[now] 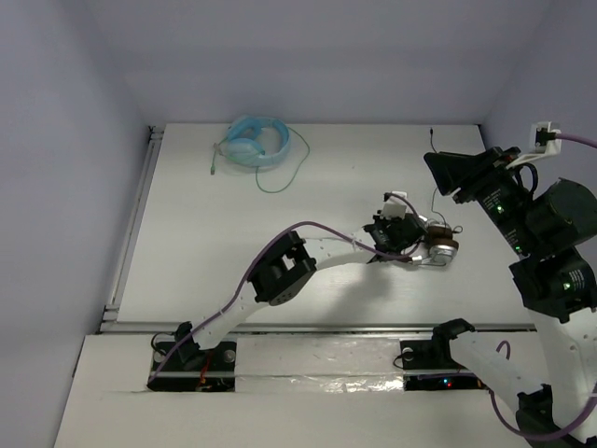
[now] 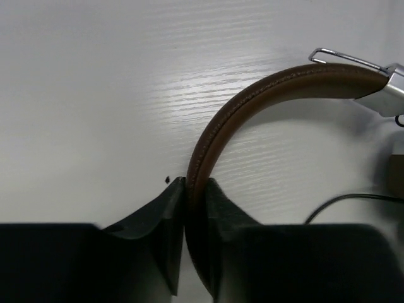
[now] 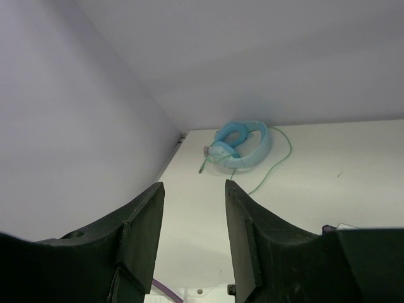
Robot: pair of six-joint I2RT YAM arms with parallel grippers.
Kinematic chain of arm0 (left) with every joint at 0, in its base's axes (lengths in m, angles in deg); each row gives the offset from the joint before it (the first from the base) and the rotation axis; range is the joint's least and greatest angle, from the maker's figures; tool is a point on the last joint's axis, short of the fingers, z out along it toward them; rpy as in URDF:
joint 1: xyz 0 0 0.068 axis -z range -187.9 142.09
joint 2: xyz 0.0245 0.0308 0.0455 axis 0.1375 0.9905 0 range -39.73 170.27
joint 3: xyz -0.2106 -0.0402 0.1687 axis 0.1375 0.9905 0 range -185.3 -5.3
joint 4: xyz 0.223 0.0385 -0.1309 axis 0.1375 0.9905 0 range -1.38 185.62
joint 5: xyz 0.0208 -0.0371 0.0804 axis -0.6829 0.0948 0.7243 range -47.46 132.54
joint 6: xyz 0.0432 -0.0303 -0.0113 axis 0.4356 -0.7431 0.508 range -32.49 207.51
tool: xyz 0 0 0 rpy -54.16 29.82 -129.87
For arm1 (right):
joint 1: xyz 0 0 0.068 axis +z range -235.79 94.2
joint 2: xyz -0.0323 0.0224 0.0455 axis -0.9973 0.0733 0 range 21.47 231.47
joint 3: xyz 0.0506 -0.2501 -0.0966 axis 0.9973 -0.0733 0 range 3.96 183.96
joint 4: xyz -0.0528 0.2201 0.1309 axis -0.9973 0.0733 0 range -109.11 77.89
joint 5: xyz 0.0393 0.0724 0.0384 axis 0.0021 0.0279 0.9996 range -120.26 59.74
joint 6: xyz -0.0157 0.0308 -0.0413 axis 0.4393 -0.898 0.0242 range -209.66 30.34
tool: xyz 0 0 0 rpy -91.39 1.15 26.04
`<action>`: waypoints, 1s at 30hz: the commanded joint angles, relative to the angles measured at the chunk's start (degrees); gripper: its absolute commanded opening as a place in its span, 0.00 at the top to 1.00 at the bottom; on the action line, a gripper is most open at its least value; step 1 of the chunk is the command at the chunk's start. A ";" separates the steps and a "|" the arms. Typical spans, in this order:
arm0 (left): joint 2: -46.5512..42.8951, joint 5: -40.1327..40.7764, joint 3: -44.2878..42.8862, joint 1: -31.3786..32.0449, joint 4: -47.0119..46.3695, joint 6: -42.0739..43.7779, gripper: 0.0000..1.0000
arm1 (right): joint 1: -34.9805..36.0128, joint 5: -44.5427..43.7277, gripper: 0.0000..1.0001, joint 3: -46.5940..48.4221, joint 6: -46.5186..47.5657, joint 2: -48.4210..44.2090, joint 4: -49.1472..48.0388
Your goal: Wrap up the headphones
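Observation:
The headphones (image 1: pixel 434 245) with brown headband and silver earcups lie at the table's right middle. My left gripper (image 1: pixel 390 231) is shut on the brown headband (image 2: pixel 252 101), whose arc curves up and right to a silver earcup bracket (image 2: pixel 386 95). The thin dark cable (image 2: pixel 353 201) lies on the table to the right, and in the top view it runs up from the headphones as a thin dark line (image 1: pixel 435 191). My right gripper (image 1: pixel 446 173) is open and empty, raised above the table's right side; in its own view (image 3: pixel 194 192) nothing is between the fingers.
Light blue headphones (image 1: pixel 256 142) with a green cable (image 1: pixel 289 173) lie at the back of the table, also in the right wrist view (image 3: pixel 243 144). Walls close the table at left, back and right. A rail (image 1: pixel 131 224) runs along the left edge.

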 commanded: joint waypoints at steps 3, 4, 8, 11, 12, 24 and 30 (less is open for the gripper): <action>-6.00 4.27 5.84 -2.10 1.22 2.35 0.69 | -0.34 1.66 0.51 -0.99 -0.82 0.56 -4.38; -5.91 4.09 5.76 -2.10 1.14 2.70 0.65 | -0.34 1.66 0.51 -1.17 -0.91 0.73 -4.73; -3.20 2.86 2.95 -2.63 1.75 4.64 0.62 | -0.34 1.57 0.51 -1.35 -1.00 1.00 -4.82; -1.87 1.81 0.84 -2.63 1.49 6.13 0.58 | -0.34 1.22 0.51 -2.22 -1.00 0.56 -5.17; -1.52 0.85 0.40 -2.63 1.31 6.48 0.58 | -0.34 1.04 0.51 -2.49 -1.00 0.21 -5.26; 4.98 -3.73 -7.07 -2.63 2.45 10.25 0.67 | -0.34 -2.65 0.52 -3.80 -1.97 -1.11 -4.30; 5.17 -5.31 -8.66 -2.63 0.44 10.62 1.00 | -0.34 -4.31 0.54 -4.69 -1.53 -1.20 -3.33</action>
